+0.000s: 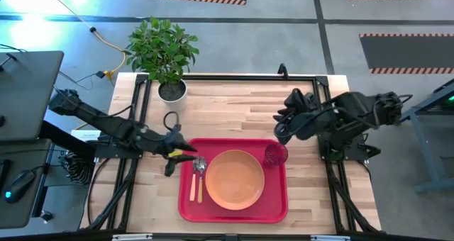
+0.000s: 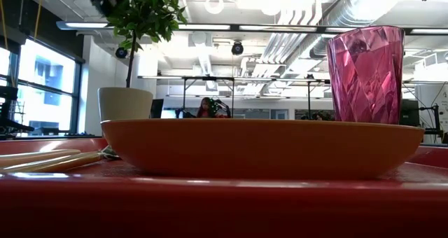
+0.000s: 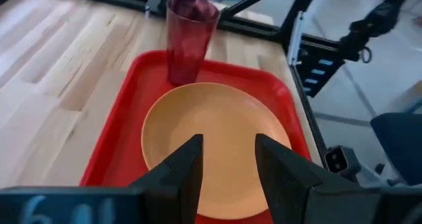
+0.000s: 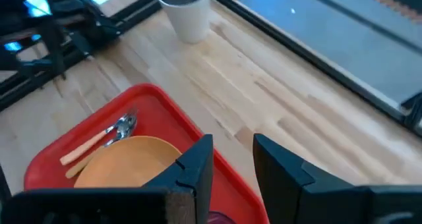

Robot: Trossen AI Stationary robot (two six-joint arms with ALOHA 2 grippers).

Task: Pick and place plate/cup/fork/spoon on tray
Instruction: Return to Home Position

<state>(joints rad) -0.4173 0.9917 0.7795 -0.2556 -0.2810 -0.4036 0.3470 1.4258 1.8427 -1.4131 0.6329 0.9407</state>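
Observation:
The red tray (image 1: 278,198) lies at the table's near middle. On it rest the orange plate (image 1: 235,178) in the centre, the pink cup (image 1: 276,154) upright in the far right corner, and the spoon (image 1: 201,166) and fork (image 1: 193,186) side by side along the left, handles toward the near edge. My left gripper (image 1: 188,154) hovers open over the tray's far left corner, and in its wrist view its fingers (image 3: 188,168) frame the plate (image 3: 217,132) with nothing between them. My right gripper (image 1: 281,131) hangs open above the table, just beyond the cup.
A potted plant in a white pot (image 1: 171,91) stands at the table's far left, with a black cable loop (image 1: 170,119) near it. Black frame rails run along the table's left and right sides. Bare wood shows around the tray.

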